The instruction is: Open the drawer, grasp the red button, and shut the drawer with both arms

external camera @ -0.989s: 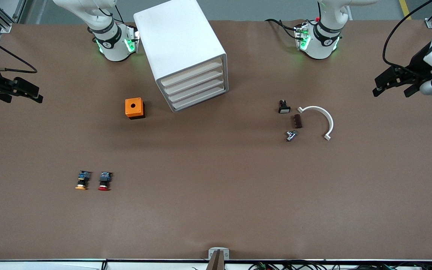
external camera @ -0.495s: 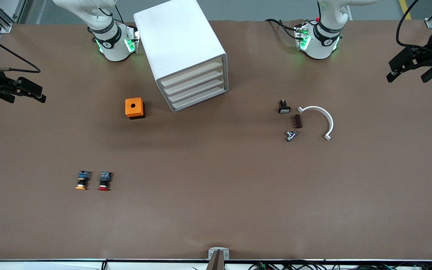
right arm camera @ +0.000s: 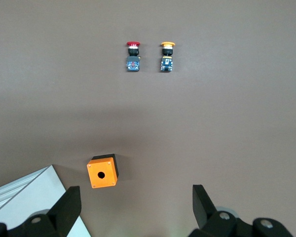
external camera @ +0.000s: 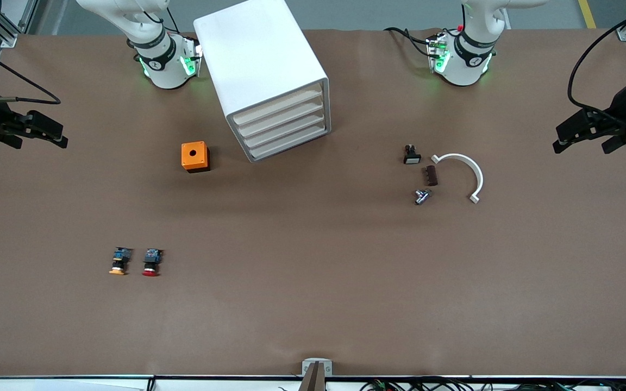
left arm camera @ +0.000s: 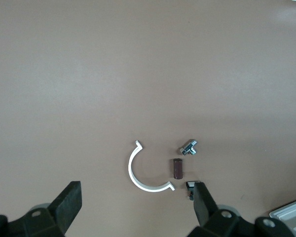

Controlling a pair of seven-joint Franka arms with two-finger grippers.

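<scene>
The red-capped, black-bodied button [external camera: 150, 263] is seen on the brown worktop [external camera: 313, 282], well apart from both spread, empty tools: left tool [external camera: 582, 132], right tool [external camera: 41, 132].

Place: robotics lab or test bench | Evidence: two white arms bolted at the table's [external camera: 313, 304] edge, bases lit green — cables trailing | Surface: plain brown covering | Props: white drawer cabinet [external camera: 261, 70], orange switch box [external camera: 194, 156], loose push buttons and small hardware parts — laid out apart

Cabinet [external camera: 265, 76] drawers apparently shut; button [external camera: 151, 263] beside orange-capped button [external camera: 119, 261].
</scene>
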